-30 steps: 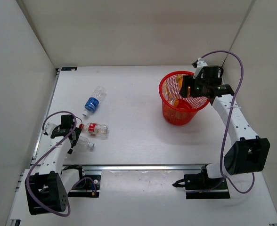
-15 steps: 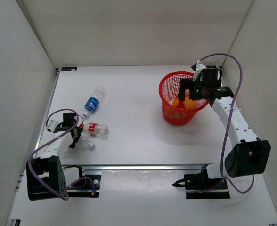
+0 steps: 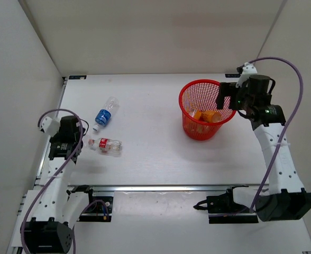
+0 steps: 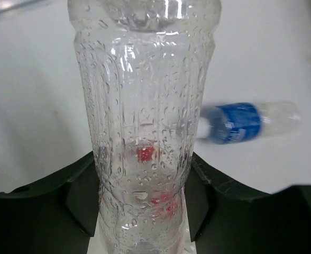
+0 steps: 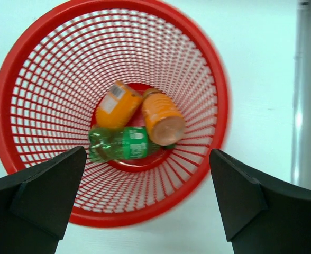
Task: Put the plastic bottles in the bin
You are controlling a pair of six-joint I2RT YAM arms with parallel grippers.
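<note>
The left fingers (image 4: pixel 76 198) are clamped on the plain clear bottle (image 4: pixel 145 121), one on each side of its lower body, so that it can be carried. It seems raised above the counter (image 3: pixel 145 159). Just beside this arm, the red-labelled bottle (image 3: pixel 107 145) lies on its side, and the blue-labelled bottle (image 3: pixel 103 115) lies a little farther back; both wait for their turn. Well apart to the right stands the bin (image 3: pixel 198 129). At its bottom lie the two orange bottles (image 5: pixel 115 105) and the green bottle (image 5: pixel 121 144), touching each other. The right fingers (image 5: pixel 34 201) hang over the bin, wide apart and with nothing between them. I judge that half of the task is done.
</note>
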